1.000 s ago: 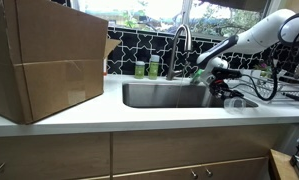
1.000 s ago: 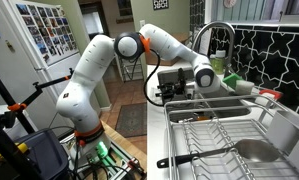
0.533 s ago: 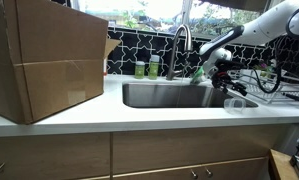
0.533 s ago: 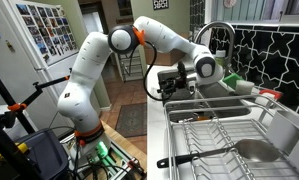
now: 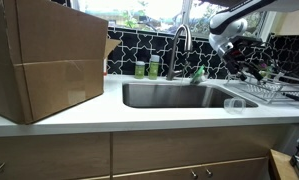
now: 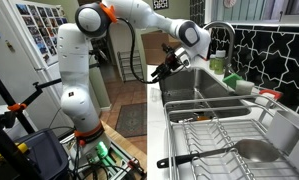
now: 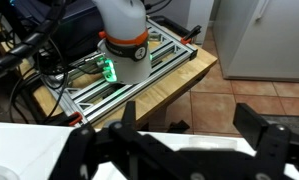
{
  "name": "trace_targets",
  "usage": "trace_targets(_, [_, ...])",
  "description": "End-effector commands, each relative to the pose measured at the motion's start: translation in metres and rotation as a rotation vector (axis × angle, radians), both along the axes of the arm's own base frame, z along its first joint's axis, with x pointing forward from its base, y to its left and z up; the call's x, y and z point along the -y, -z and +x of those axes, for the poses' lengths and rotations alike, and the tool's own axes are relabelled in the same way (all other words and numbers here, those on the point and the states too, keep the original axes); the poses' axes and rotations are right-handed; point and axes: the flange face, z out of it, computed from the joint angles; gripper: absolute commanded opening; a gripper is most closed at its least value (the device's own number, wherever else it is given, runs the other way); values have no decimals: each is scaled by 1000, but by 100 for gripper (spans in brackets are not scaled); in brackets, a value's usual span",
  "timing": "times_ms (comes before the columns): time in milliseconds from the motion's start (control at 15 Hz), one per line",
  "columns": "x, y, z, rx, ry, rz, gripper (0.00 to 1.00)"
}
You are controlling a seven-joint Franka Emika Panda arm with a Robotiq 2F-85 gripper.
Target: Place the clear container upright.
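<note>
The clear container [image 5: 234, 103] stands on the white counter at the front right corner of the sink, mouth up as far as I can tell. It shows faintly in the wrist view [image 7: 201, 129], below and between my fingers. My gripper [image 5: 223, 44] is open and empty, high above the container and apart from it. It also shows in an exterior view [image 6: 167, 66] over the counter's end, and in the wrist view [image 7: 189, 118] with both dark fingers spread.
The steel sink [image 5: 159, 95] with its faucet [image 5: 179, 40] and green bottles [image 5: 147, 68] behind. A big cardboard box [image 5: 39, 60] sits on the counter. A wire dish rack [image 6: 219, 130] lies beside the sink. The robot base [image 7: 124, 50] stands on a wooden table.
My gripper has risen from counter height beside the sink to well above it. The clear container stays on the counter, free of the fingers.
</note>
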Motion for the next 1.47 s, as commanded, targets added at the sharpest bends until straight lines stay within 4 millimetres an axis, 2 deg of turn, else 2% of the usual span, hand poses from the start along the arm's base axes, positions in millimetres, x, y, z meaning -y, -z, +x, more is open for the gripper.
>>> trace_targets(0, [-24,-37,-29,93,-111,-137,100])
trace_targets(400, [-51,-90,-45,231,-288,-361,100])
trace_targets(667, [-64,-111,-42,353,-406,-491,100])
trace_targets(867, [-74,-120,-32,489,-479,-554,100])
trace_targets(1067, [-85,-118,-18,667,-511,-574,100])
trace_targets(1333, [-83,-109,-3,905,-515,-599,100])
trace_targets(1400, [-84,-115,6,811,-524,-613,100])
